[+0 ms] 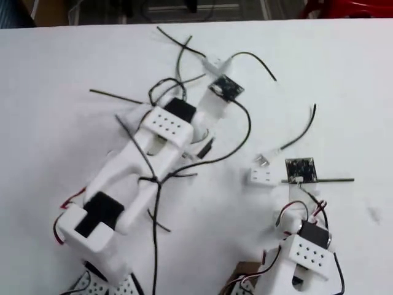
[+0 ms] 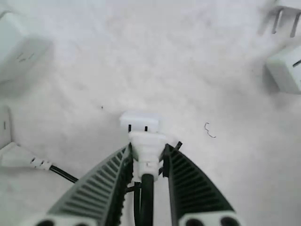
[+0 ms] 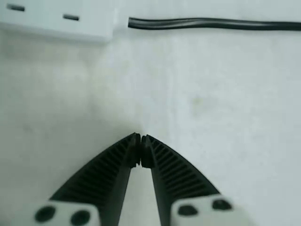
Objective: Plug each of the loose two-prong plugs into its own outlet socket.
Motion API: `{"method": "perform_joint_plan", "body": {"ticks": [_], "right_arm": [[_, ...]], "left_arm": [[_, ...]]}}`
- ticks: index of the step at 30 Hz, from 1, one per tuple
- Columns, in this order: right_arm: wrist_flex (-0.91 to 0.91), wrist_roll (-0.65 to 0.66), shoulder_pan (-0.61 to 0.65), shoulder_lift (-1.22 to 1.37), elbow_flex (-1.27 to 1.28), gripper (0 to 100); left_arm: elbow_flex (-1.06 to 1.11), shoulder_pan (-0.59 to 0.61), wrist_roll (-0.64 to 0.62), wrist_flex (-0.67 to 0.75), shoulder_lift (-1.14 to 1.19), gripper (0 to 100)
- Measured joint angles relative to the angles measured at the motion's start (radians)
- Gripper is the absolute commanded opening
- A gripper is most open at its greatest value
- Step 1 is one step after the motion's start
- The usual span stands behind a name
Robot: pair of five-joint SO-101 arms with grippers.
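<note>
The left end effector is clamping the white two-prong plug by its body. The plug's long axis is pointing straight ahead at a small white outlet block just in front, its prongs reaching that block's face, so the coming push is likely running straight along this line. The right end effector is hovering with tips together on nothing, sitting nearer the second outlet block, beside which another loose plug is lying on the surface.
</note>
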State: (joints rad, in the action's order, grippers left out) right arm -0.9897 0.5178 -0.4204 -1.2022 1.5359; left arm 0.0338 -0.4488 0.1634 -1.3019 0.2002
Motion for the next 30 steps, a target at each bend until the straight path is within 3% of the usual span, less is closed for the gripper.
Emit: {"method": "perform_joint_plan", "body": {"ticks": [30], "right_arm": [[0.003,0.0,-0.002,0.0,0.0,1.9]], "left_arm": [[0.0,0.015,0.002,0.052,0.117,2]]}}
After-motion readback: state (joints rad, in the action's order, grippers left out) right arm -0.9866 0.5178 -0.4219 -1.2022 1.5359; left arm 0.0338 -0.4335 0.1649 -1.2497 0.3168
